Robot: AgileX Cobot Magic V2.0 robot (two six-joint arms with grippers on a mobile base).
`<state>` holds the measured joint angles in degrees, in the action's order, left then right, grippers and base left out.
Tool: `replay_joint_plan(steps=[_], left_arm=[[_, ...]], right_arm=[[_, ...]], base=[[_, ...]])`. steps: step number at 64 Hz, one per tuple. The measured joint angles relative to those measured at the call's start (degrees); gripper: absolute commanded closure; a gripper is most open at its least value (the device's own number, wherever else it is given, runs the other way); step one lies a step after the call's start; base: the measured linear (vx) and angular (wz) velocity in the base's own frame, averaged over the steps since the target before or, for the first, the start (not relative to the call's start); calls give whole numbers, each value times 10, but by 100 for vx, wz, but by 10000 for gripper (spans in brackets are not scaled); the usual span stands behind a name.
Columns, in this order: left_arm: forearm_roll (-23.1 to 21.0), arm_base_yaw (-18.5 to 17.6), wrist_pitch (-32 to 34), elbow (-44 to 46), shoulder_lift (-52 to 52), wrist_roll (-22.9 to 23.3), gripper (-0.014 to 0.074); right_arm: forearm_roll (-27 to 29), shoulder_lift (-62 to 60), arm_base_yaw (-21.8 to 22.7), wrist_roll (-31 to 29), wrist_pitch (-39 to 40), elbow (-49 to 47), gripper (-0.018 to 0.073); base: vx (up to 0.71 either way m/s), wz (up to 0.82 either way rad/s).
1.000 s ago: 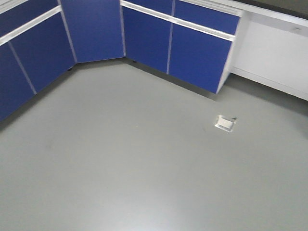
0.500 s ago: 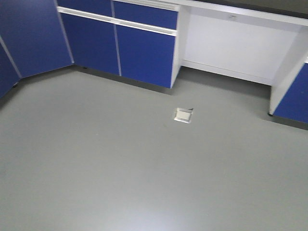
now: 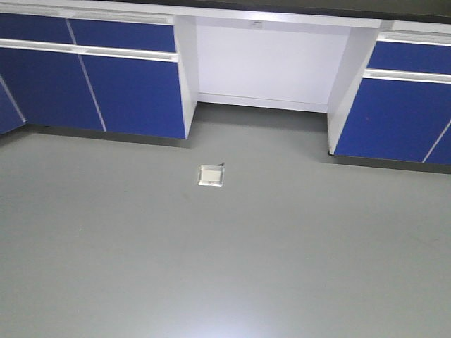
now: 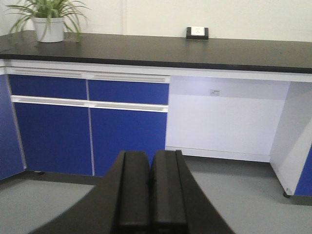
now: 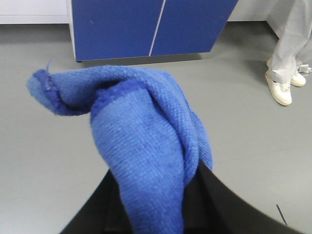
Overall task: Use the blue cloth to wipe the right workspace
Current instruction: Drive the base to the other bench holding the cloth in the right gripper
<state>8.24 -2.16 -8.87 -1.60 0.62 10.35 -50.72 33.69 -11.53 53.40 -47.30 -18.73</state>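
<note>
The right hand (image 5: 158, 217) pinches the bunched blue cloth (image 5: 146, 136) above the floor (image 5: 48, 161); the left hand (image 4: 151, 195) is pressed together, empty, facing the black surface (image 4: 146, 48) bearing an outlet box (image 4: 197, 32).

A matte black benchtop (image 4: 146, 48) is carried on blue cabinets (image 4: 87, 126). A white-potted plant (image 4: 48, 24) is stood at its left end. A black-framed white outlet box (image 4: 197, 32) is set at the rear edge, well apart from the plant. A square metal floor box (image 3: 211, 175) is seated in the grey floor (image 3: 211, 274).
</note>
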Motion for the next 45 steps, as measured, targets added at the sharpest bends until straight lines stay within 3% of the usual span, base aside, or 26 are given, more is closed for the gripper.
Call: replay_joint_plan(steps=[45], left_arm=[[0, 0, 0, 0, 0, 0, 602]], right_arm=[[0, 0, 0, 0, -1, 0, 567]], base=[[29, -14]])
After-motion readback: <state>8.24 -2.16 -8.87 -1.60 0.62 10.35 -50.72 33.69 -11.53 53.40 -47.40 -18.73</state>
